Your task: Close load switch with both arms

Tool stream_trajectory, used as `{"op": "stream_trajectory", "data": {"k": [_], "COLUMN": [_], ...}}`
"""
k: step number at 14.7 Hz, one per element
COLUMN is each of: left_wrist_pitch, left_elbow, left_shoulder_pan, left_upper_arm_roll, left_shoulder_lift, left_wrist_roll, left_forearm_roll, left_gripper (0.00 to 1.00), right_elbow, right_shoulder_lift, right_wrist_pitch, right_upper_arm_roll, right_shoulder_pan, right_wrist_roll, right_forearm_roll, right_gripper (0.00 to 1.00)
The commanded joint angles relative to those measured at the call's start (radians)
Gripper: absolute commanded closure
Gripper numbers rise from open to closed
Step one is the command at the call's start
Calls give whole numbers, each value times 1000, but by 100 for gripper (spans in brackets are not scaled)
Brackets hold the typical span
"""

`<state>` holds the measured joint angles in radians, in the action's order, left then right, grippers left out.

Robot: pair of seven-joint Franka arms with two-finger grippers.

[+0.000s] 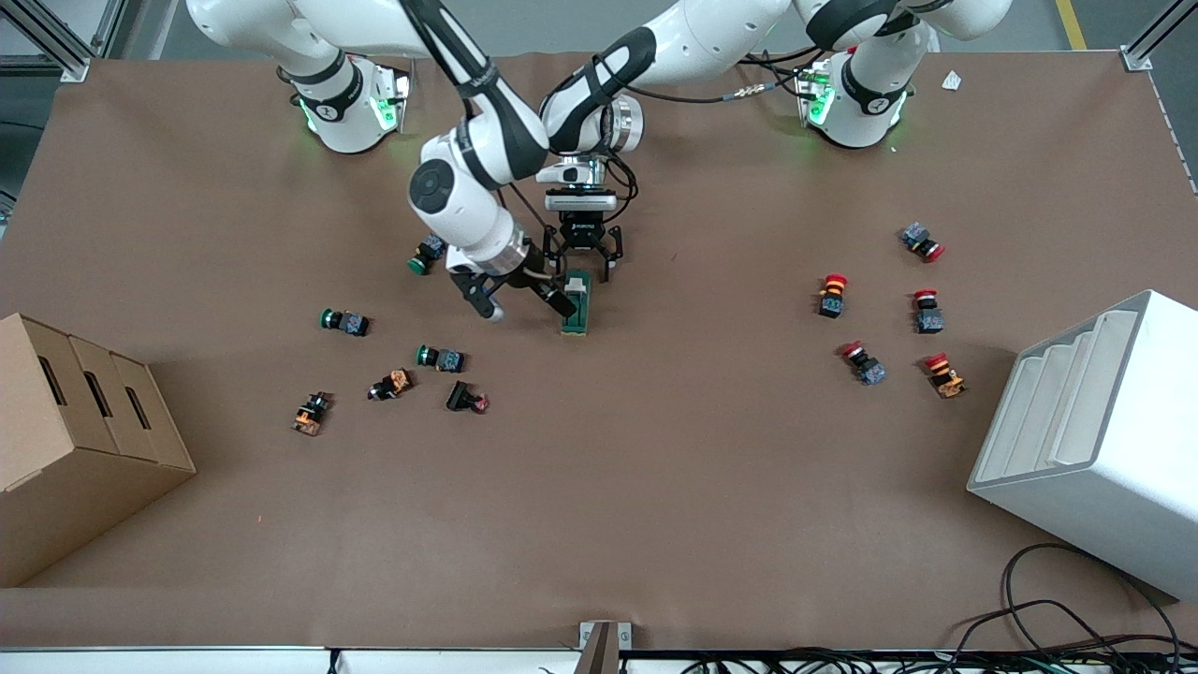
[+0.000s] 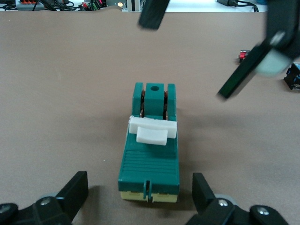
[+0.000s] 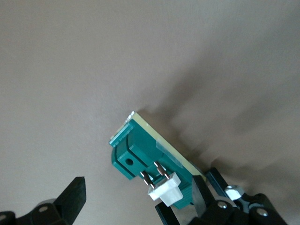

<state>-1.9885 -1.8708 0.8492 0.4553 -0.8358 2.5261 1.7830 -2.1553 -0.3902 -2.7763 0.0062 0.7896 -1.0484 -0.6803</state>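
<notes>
The load switch (image 1: pixel 577 304) is a dark green block on a cream base, lying on the brown table (image 1: pixel 655 468) near its middle. Its white lever (image 2: pixel 153 131) stands partly raised, with two metal blades showing under it (image 3: pixel 166 190). My left gripper (image 1: pixel 582 260) is open, and its fingers (image 2: pixel 75 192) straddle the switch's end toward the robots' bases with a gap on each side. My right gripper (image 1: pixel 522 301) is open beside the switch, toward the right arm's end of the table. Both of its fingers (image 3: pixel 199 197) are clear of the switch, well above the table.
Several green and orange push-buttons (image 1: pixel 440 358) lie toward the right arm's end, with a cardboard box (image 1: pixel 75 440) at that edge. Several red push-buttons (image 1: pixel 833 295) lie toward the left arm's end, near a white rack (image 1: pixel 1095 440).
</notes>
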Motion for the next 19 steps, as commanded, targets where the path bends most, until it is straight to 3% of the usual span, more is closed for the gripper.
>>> {"op": "stream_trajectory", "data": {"k": [1, 4, 10, 19], "left_wrist_pitch": [8, 10, 10, 10], "left_elbow": [4, 4, 4, 4], "left_shoulder_pan": [10, 8, 8, 8], "left_upper_arm_roll": [0, 0, 0, 0], "left_shoulder_lift": [-16, -16, -17, -19], "left_wrist_roll": [8, 8, 10, 10], "left_forearm_roll": [15, 16, 15, 15], "left_gripper": [1, 1, 1, 1], "right_elbow": [-5, -2, 29, 113], "right_shoulder_lift": [-22, -65, -93, -116], "right_wrist_pitch": [-52, -121, -126, -118], "right_upper_arm_roll": [-8, -9, -9, -14], "right_shoulder_pan": [48, 89, 108, 68], "right_wrist_roll": [-4, -4, -4, 4], "right_forearm_roll": [-44, -103, -153, -162], "right_gripper": [0, 0, 0, 0]}}
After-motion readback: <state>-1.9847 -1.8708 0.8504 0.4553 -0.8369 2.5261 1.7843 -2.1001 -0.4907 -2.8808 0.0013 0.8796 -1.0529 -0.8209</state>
